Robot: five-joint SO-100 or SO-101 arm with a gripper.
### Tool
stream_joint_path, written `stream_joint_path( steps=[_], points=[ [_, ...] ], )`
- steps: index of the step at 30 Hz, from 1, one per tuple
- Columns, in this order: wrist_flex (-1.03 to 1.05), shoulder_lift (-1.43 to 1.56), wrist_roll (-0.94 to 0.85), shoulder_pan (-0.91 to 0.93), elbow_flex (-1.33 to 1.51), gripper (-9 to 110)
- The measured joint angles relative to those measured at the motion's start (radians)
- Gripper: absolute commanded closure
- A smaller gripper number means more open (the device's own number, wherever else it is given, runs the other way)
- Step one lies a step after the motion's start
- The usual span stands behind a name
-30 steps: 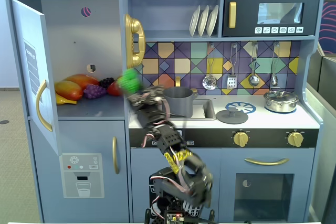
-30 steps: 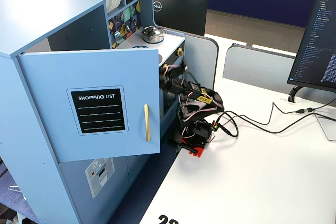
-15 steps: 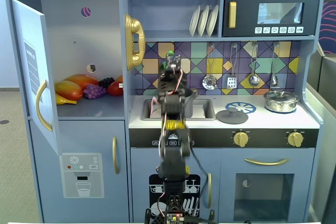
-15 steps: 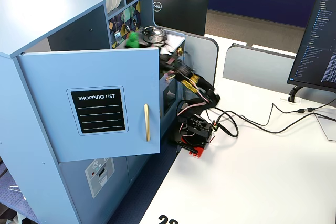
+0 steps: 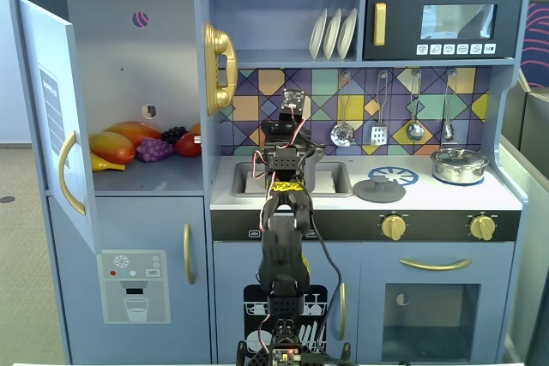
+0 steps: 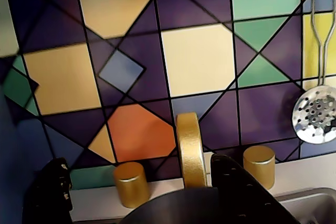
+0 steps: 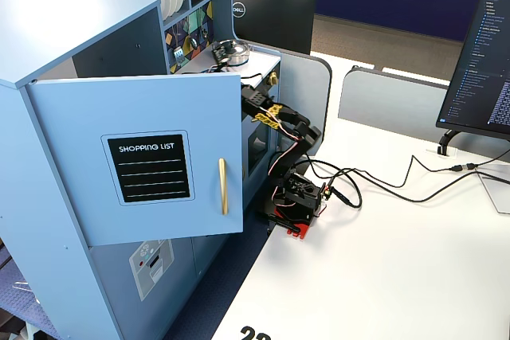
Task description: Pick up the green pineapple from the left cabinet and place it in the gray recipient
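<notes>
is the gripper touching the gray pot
Cannot tell. In the wrist view the open gripper hangs over the gray pot, one finger overlapping its rim; no clear contact or gap.

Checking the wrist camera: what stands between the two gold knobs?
The curved gold faucet, seen in the wrist view, rising behind the gray pot.

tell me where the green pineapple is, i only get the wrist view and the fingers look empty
Observer: No green shows in either fixed view. The left cabinet holds only other fruit.
Operator: so is it in the pot
Observer: Cannot tell. In a fixed view the arm stands in front of the sink and hides most of the gray recipient below the open gripper.
Operator: cabinet door in my way
Observer: No, the door stands open, well left of the arm.
</notes>
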Motion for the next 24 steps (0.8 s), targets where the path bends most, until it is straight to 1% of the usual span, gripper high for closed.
stream_joint_path(
  steps=[5,8,9,12,14,19,24],
  points=[
    [0.357,0.393,-0.002,-0.003,0.195,91],
    [0.594,0.640,-0.017,-0.003,0.348,86],
    [0.676,0.684,0.003,-0.003,0.394,84],
    [0.859,0.738,0.029,-0.003,0.520,86],
    [0.907,0.719,0.023,-0.005,0.629,87],
    [0.927,0.772,-0.028,-0.028,0.917,93],
    [1.042,0.861,-0.046,-0.048,1.060,98]
  ],
)
